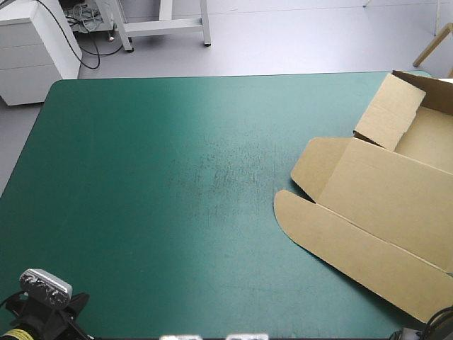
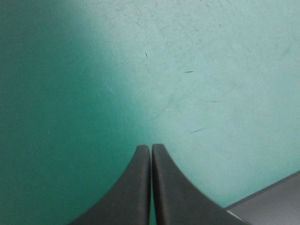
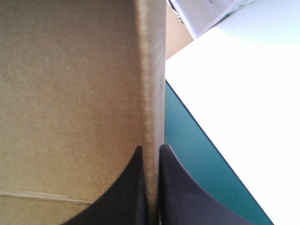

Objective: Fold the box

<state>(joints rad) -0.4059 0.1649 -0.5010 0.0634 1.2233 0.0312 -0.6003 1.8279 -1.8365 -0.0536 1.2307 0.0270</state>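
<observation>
Two grippers inspected, taken from the table's left to its right.

Left gripper [image 2: 151, 147]: the black fingers are pressed together in a single point and grip nothing. Under and ahead of it lies only bare teal-green cover [image 1: 177, 177], lightly scratched. It stands at the near left corner, well apart from the work.

Box [image 1: 382, 205]: it lies at the table's right side and runs off the right edge of the high view. The brown lid lies open, with a rounded flap [image 1: 294, 212] pointing toward the table's middle. At the far right corner one panel [image 1: 388, 113] stands raised and tilted.

Right gripper [image 3: 151, 150]: the fingers are nearly closed on an edge of the board, which runs straight out from between them. The broad brown face shows to one side and cover to the other.

Assessment: the fold appears to be partway along, with the grip made and the walls already raised but the lid still open. The next move probably calls for the right gripper to let go of the box. The idle left gripper would probably have to cross over to steady the box, since it may otherwise slide on the cover.
</observation>
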